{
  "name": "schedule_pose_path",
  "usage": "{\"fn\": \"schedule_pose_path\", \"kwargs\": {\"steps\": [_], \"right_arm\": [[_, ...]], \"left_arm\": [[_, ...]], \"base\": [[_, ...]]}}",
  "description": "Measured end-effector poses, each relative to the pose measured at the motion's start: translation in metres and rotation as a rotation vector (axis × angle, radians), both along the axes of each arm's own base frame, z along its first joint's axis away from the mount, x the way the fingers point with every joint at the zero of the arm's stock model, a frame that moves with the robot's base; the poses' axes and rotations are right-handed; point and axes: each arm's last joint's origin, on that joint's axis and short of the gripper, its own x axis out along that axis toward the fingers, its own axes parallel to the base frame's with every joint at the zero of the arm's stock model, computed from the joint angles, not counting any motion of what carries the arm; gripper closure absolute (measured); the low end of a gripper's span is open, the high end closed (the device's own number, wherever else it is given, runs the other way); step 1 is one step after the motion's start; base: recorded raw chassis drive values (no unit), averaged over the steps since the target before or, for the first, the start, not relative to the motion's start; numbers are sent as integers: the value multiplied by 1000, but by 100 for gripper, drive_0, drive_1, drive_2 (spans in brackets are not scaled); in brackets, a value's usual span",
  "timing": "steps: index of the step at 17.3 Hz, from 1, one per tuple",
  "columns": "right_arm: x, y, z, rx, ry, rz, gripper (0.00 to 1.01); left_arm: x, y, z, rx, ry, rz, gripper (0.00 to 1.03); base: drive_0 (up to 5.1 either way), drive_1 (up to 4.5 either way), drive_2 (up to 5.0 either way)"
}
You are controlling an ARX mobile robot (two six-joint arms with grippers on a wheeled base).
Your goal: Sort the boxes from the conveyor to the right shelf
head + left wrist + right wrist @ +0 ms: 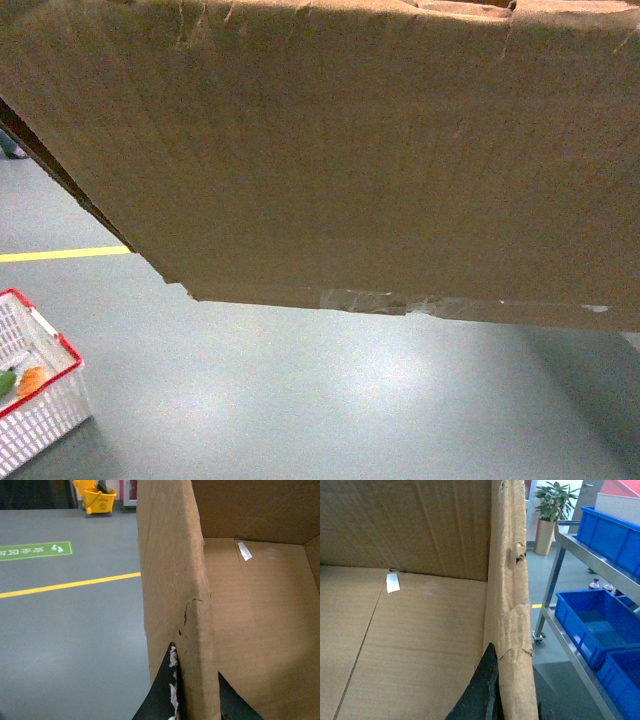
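Left gripper (pixel 196 700) clamped on left wall of large brown corrugated cardboard box (pixel 250 620); right gripper (pixel 512 695) clamped on right wall. Box aloft over grey floor, off conveyor. Stainless-steel rack (pixel 555 580) with blue plastic crates (pixel 592 622) just beside. Placement remains.

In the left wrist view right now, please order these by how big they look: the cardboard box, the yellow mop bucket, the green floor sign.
1. cardboard box, largest, though it is nearest the camera.
2. green floor sign.
3. yellow mop bucket, close to the sign in apparent size and cut off by the frame; it is also farthest away.
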Motion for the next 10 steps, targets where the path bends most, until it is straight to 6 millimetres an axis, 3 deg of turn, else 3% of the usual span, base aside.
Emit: {"fn": "schedule_pose_path", "kwargs": {"steps": [10], "right_arm": [[0, 0, 0, 0, 0, 0, 97]], "left_arm": [[0, 0, 0, 0, 0, 0, 100]], "base": [[-161, -161, -161]]}}
